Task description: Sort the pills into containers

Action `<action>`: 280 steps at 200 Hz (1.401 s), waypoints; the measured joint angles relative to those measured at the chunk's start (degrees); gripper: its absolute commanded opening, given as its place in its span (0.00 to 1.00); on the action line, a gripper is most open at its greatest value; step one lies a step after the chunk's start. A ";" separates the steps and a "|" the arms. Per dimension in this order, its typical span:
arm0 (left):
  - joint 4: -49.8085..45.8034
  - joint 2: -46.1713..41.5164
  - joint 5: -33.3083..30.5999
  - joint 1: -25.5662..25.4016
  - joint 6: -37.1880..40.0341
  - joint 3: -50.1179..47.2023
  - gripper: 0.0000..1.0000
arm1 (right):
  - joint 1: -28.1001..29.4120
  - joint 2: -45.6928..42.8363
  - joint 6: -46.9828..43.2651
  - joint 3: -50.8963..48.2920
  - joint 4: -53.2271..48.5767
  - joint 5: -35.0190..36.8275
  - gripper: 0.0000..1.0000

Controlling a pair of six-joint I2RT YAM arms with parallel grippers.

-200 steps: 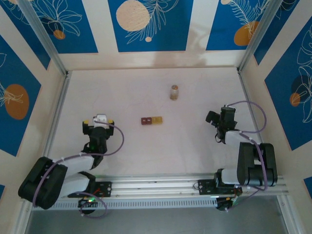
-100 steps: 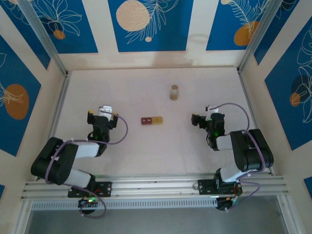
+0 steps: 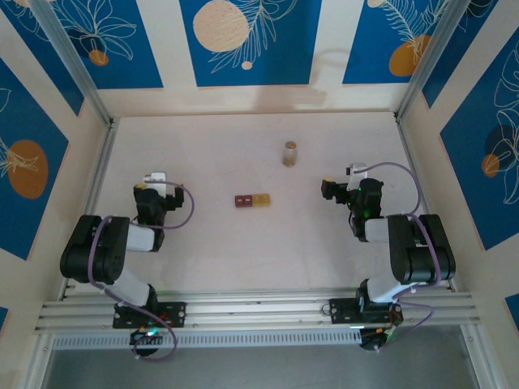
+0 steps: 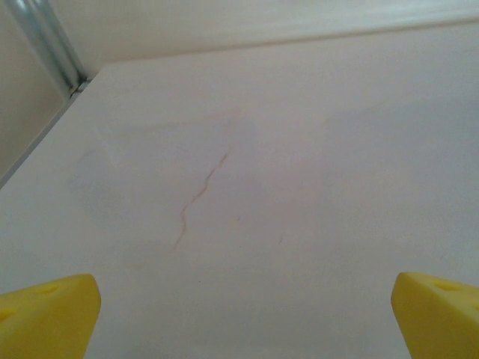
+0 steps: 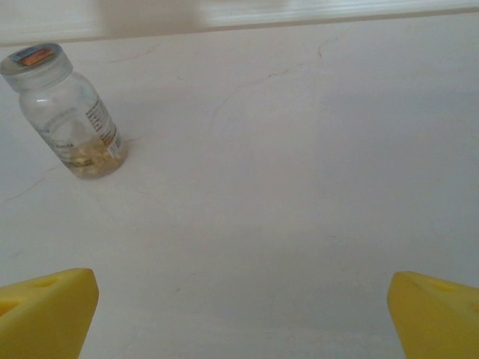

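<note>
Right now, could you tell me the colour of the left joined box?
The left box is dark red; top external view.

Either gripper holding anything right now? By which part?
Nothing held. Left gripper and right gripper: jaws wide open, empty. Pill bottle stands apart from both.

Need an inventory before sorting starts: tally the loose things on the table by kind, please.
Pill bottle: 1
Tiny square boxes, joined side by side: 2, a dark red box and a yellow box
Total: 3
</note>
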 measured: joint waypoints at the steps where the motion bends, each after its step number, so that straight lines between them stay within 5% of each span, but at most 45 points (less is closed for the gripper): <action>1: 0.00 0.00 0.07 0.00 0.00 0.02 1.00 | 0.00 0.00 0.00 0.00 -0.04 -0.04 0.99; 280: -5.07 -0.09 8.94 -0.17 1.40 0.76 1.00 | -0.79 0.00 0.04 0.13 -1.36 -2.58 0.99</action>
